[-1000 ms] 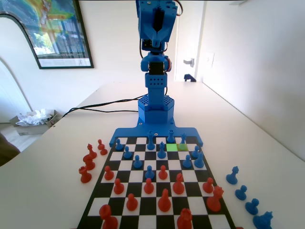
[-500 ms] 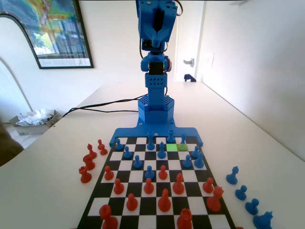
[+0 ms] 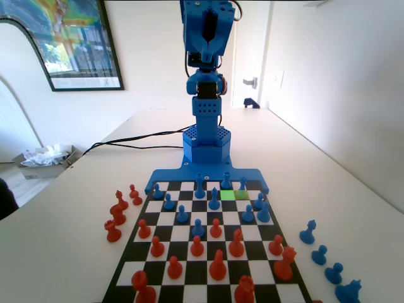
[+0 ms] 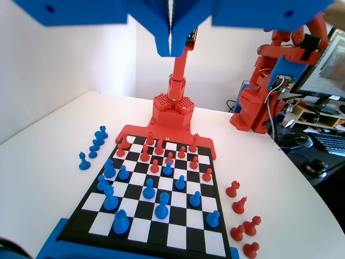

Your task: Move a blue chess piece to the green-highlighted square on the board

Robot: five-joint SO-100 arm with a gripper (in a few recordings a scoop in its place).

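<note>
A: Where's the gripper [image 4: 170,46]?

B: High above the board [image 4: 97,229], at the top of the wrist view. Its fingers [image 4: 161,38] are pressed together with only a thin seam between them, and nothing is held. In the fixed view the arm [image 3: 205,63] stands upright at the far end, well clear of the pieces.

A: And the green square [image 3: 227,195]?

B: Second row from the arm in the fixed view, right of centre, and bare. The duller yellow-green square [image 3: 242,194] touches it on the right.

A: Which blue piece goes there?

B: Hard to say for certain. My guess is the slim blue piece [image 3: 243,184] just behind the yellow-green square, on the back row; a yellow-green mark beside the target probably flags the start. Another blue piece [image 3: 214,199] stands just left of the green square, so that is a candidate too.

A: Why is the arm parked so high?

B: Probably so the wrist camera takes in the whole board before a descent. No move has begun, by the look of it.

A: Risks?

B: Blue pieces crowd that corner. The fingers must open and drop between neighbours without knocking one. Captured red pieces [image 3: 120,211] and blue pieces [image 3: 322,255] sit on the tabletop [image 3: 63,240] either side, out of the way.
</note>
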